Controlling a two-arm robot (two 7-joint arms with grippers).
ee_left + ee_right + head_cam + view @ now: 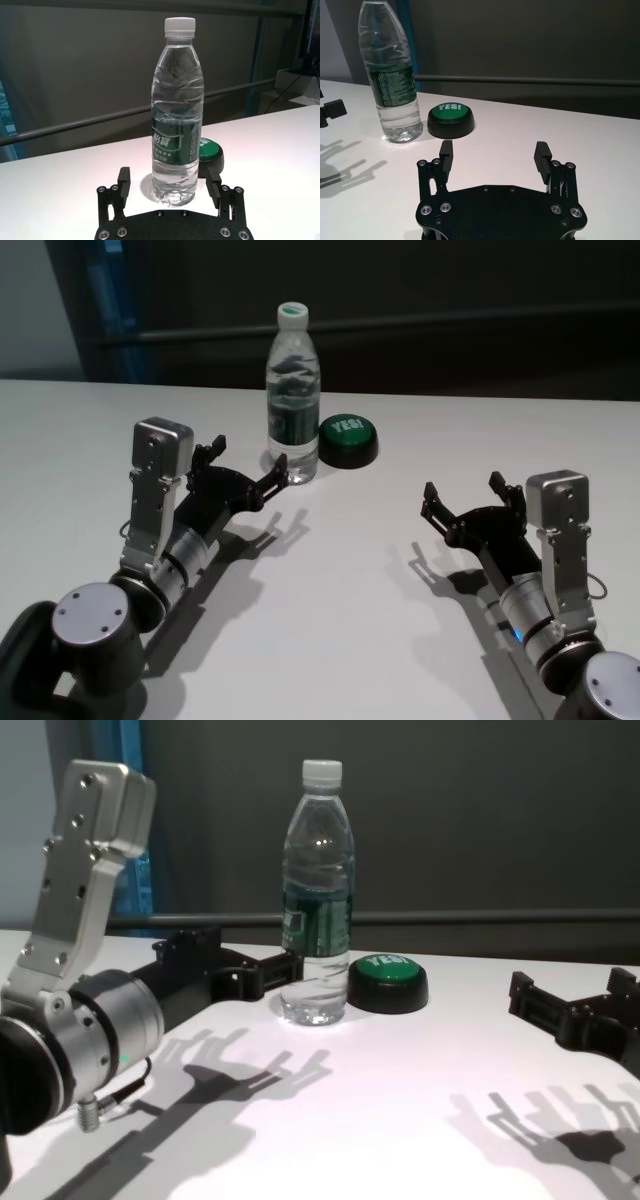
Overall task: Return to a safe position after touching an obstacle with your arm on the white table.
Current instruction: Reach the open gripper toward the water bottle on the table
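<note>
The obstacle, a tall clear water bottle [293, 400] with a white cap and dark green label, stands upright on the white table [350, 590], at mid-back. My left gripper [250, 460] is open and empty, low over the table. One fingertip [283, 465] is right beside the bottle's base; I cannot tell if it touches. In the left wrist view the bottle [177, 125] stands centred just ahead of the open left gripper [169, 176]. My right gripper [465, 490] is open and empty, at the right, apart from the bottle. The bottle also shows in the chest view [318, 890].
A low black button with a green "YES!" top [348, 438] sits just right of the bottle; it also shows in the right wrist view [451, 120]. A dark wall and rail run behind the table's far edge.
</note>
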